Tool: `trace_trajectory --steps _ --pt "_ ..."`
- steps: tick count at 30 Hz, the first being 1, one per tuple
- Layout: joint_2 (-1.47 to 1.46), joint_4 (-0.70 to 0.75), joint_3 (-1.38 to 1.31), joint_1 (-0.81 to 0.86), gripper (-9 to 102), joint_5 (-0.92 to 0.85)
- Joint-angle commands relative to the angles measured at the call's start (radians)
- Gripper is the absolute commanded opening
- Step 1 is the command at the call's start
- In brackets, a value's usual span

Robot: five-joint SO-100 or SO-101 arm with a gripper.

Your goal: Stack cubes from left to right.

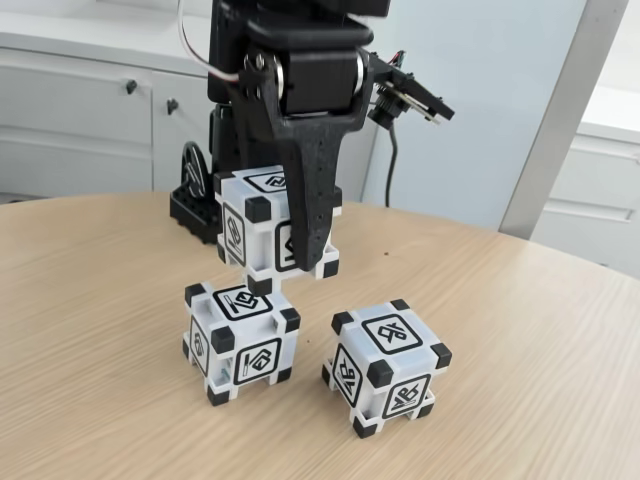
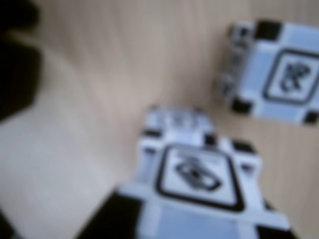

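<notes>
In the fixed view my black gripper is shut on one cube, with one finger running down its front face. This cube hangs slightly tilted right over a second cube that stands on the wooden table. Their edges nearly meet, and I cannot tell if they touch. A third cube stands alone to the right. The blurred wrist view shows a cube at lower centre and another cube at upper right.
The arm's black base stands just behind the cubes at the table's far edge. White cabinets lie beyond. Bare tabletop stretches to the left, the front and the far right. A dark blurred shape sits at the left of the wrist view.
</notes>
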Motion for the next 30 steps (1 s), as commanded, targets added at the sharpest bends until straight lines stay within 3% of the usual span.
trace_trajectory --steps 1,12,27,30 --pt "0.025 -0.005 0.002 0.012 13 -0.002" --pt "0.006 -0.006 0.003 0.146 14 -0.078" --pt "0.005 -0.011 0.003 0.129 15 -0.049" --pt "0.005 -0.074 0.003 0.129 15 -0.012"
